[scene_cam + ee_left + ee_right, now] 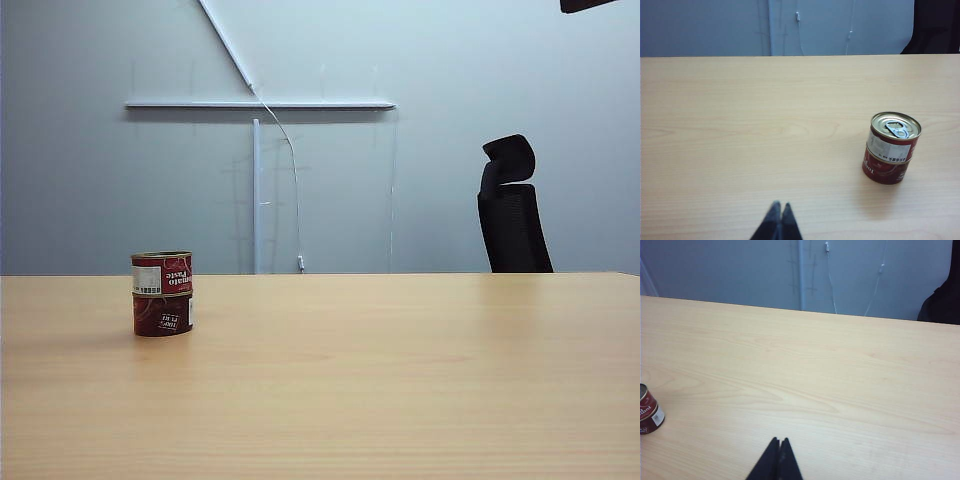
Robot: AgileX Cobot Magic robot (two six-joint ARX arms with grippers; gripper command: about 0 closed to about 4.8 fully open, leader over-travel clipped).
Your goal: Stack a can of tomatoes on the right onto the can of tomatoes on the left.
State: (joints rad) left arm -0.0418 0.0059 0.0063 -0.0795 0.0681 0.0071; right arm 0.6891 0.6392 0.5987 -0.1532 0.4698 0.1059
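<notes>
Landmark: you had the stacked cans as your fixed reference, so every place below was given from them.
Top can of tomatoes (161, 272): it sat upright on the bottom can, edges lined up, its pull-tab lid facing up in your left wrist view (895, 136).
Bottom can of tomatoes (162, 315): it stood on the wooden table (380, 380), carrying the top can; in your right wrist view both red cans (649, 411) showed at the picture's edge, cut off, this one under the other.
Stack position: in your exterior view the pair stood well to the left side of the table, near its far edge.
Left gripper (778, 208): its two dark fingertips were pressed together with nothing between them; it hung above bare wood, well apart from the cans.
Right gripper (778, 444): its tips were likewise clenched on nothing, over bare table, well apart from the cans at the frame's edge.
Arms in the exterior view: you saw neither gripper near the cans.
Office chair (512, 205): it stood behind the table, far to the right of the cans, against the pale wall (400, 60).
</notes>
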